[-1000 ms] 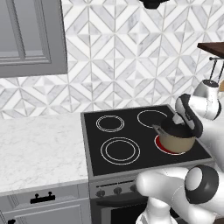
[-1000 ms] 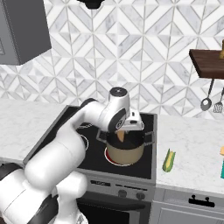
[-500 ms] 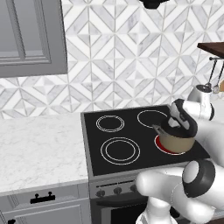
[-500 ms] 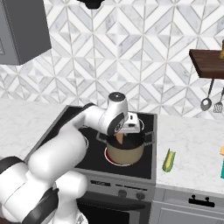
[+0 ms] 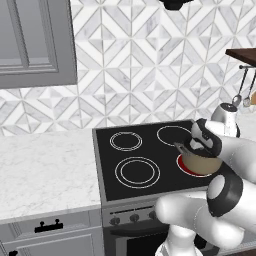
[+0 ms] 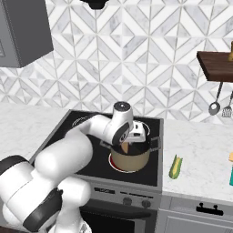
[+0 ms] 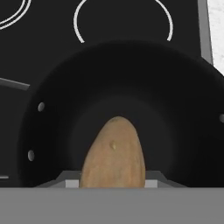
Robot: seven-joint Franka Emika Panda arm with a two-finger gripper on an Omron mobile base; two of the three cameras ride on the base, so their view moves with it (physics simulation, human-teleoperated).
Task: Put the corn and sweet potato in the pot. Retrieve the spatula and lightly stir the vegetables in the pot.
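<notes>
My gripper (image 6: 127, 145) hangs over the tan pot (image 6: 131, 159) on the stove's front right burner, shut on the sweet potato (image 6: 124, 148). In the hand view the brown sweet potato (image 7: 113, 153) sits between the two fingertips of the gripper (image 7: 113, 180), pointing down into the dark inside of the pot (image 7: 48, 109). From the left base view the gripper (image 5: 194, 148) is at the rim of the pot (image 5: 201, 164). The pale green corn (image 6: 175, 166) lies on the counter right of the stove. The spatula (image 6: 230, 175) shows its teal handle at the far right edge.
The black stove top (image 6: 86, 129) has other burners free to the left and behind. A red glow rings the pot's base. Metal ladles (image 6: 215, 107) hang under a wooden shelf (image 6: 216, 66) at the right. White marble counter (image 5: 45, 170) runs left of the stove.
The hand has sunk slightly toward the pot with the sweet potato still held. The pot and corn have stayed put.
</notes>
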